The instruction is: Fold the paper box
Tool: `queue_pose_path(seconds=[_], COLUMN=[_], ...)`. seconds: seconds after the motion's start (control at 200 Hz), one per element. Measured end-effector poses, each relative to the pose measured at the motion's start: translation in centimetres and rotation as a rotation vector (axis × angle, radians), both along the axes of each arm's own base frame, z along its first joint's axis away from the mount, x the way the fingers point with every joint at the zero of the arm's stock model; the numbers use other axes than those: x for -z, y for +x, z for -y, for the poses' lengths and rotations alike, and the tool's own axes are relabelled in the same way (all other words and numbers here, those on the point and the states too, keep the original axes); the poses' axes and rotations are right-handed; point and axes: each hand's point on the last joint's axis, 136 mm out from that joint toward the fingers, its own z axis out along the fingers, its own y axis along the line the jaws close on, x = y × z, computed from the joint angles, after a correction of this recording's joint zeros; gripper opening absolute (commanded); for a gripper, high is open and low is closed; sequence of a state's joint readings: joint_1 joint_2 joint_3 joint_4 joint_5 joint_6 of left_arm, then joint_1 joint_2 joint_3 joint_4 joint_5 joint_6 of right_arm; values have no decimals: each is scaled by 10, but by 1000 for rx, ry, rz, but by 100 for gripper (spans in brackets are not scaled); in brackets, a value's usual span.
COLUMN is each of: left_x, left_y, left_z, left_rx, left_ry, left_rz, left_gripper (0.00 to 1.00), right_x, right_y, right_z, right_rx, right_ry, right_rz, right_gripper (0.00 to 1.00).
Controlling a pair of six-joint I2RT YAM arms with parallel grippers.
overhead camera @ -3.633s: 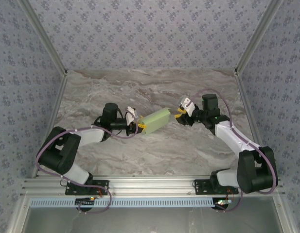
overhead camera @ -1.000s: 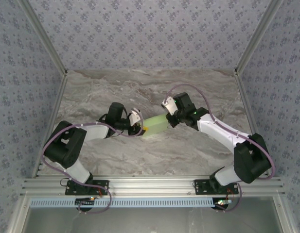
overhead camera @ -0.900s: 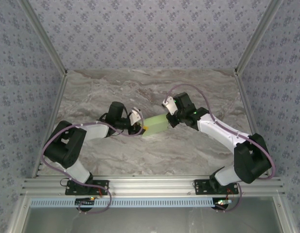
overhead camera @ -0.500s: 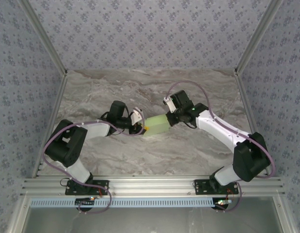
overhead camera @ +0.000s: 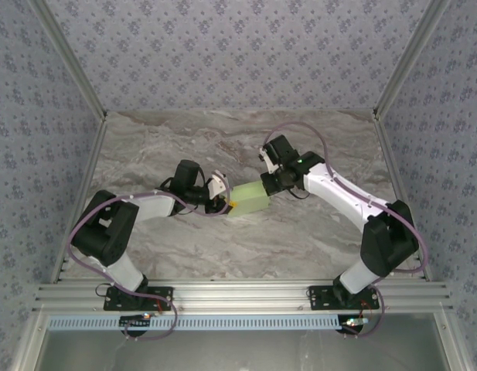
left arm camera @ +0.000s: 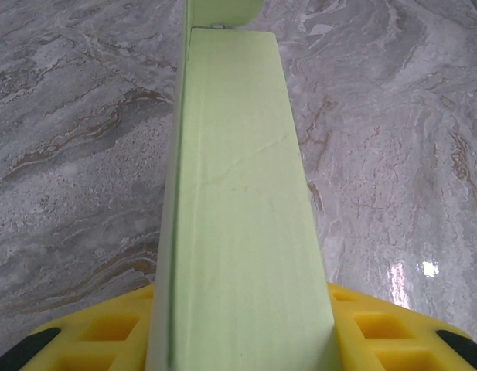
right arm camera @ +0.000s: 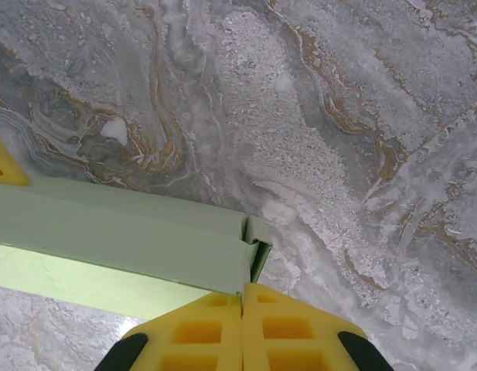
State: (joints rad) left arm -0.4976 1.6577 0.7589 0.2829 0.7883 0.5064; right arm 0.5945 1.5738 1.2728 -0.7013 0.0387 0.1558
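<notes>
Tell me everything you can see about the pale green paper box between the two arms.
The pale green paper box is thin matte card folded into a long, slim rectangular block with sharp edges and a faint wrinkle across one face. It lies slantwise at mid-table over the grey marble-patterned tabletop; whether it rests on it is unclear. The left end effector clamps one end between yellow fingers. The shut right end effector touches the other end, where a small tab stands ajar.

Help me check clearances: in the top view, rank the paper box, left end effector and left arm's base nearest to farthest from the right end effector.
1. paper box, right end effector at its right end.
2. left end effector, at the box's left end.
3. left arm's base, bottom left.
</notes>
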Motion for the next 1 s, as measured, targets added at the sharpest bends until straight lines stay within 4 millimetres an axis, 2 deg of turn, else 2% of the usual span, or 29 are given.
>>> queue_pose_path(seconds=[0.565,0.999], left_x=[2,2], left_y=[0,1], left_z=[3,3], left_rx=[2,-2], left_ry=[15,15], left_rz=[-9,-11], left_gripper=[34,34], right_x=[3,7], right_y=[-1,0], right_z=[2,5], right_rx=[106,118], right_ry=[25,39], right_rz=[-49,8], right_gripper=[9,7])
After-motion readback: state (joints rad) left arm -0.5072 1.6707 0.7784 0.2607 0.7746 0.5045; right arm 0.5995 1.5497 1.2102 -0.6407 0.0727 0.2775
